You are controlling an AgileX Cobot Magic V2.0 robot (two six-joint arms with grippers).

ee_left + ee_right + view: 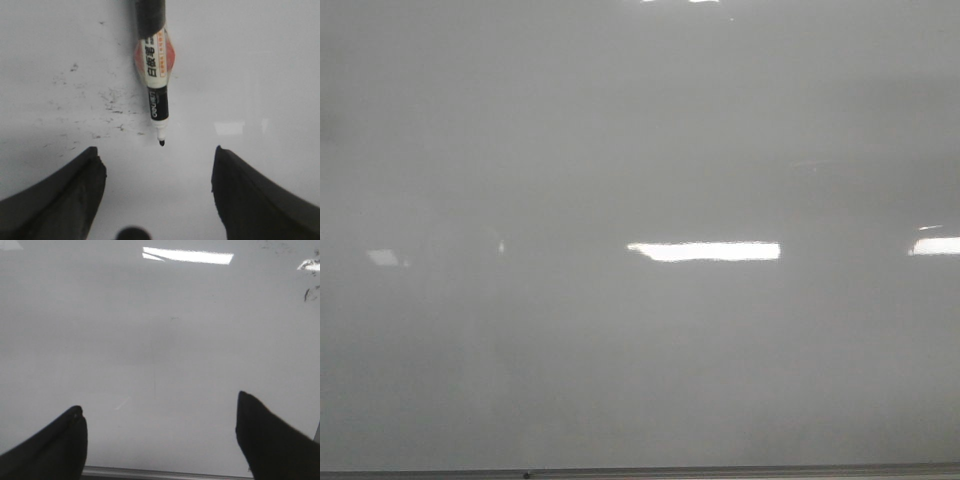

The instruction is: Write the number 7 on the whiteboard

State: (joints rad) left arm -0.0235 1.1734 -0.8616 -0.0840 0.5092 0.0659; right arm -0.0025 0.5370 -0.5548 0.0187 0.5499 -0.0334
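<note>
The whiteboard fills the front view, glossy pale grey, with a thin grey edge strip along the near side. No number 7 shows on it in any view. A whiteboard marker with a white, orange and black barrel lies uncapped on the whiteboard in the left wrist view, its black tip pointing toward my left gripper. That gripper is open and empty, the tip a short way ahead of its fingers. My right gripper is open and empty over the whiteboard near its edge strip. Neither gripper shows in the front view.
Faint black smudges lie on the board beside the marker. More smudges show at the far corner of the right wrist view. Bright rectangular light reflections sit on the board surface.
</note>
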